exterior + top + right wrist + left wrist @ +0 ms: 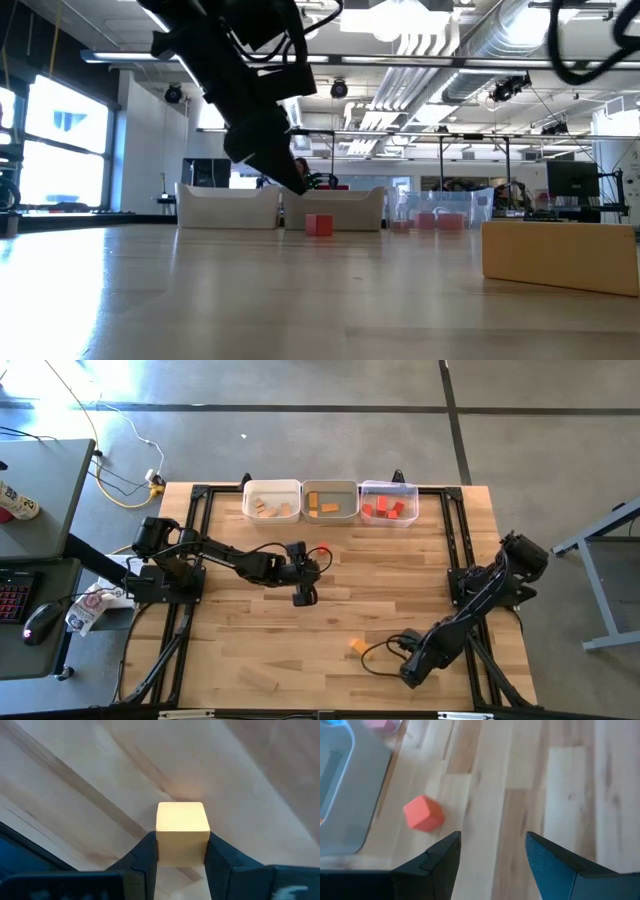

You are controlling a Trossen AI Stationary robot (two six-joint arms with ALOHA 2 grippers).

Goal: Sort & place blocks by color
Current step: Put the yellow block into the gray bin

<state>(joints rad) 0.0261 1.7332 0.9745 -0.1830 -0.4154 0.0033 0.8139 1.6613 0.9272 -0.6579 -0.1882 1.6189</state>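
Lab: exposed ceiling ducts (520, 40), concrete floor (300, 450), keyboard (12, 600).

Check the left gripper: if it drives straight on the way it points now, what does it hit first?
Probably bare table. The left gripper is open and nothing lies between its fingers; the red cube sits off to one side of that line, beside a bin. Depth is unclear.

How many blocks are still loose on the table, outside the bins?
4: a red wooden cube by the left gripper, an orange cube between the right gripper's fingers, an orange block just left of that gripper, a plain wood bar near the front edge.
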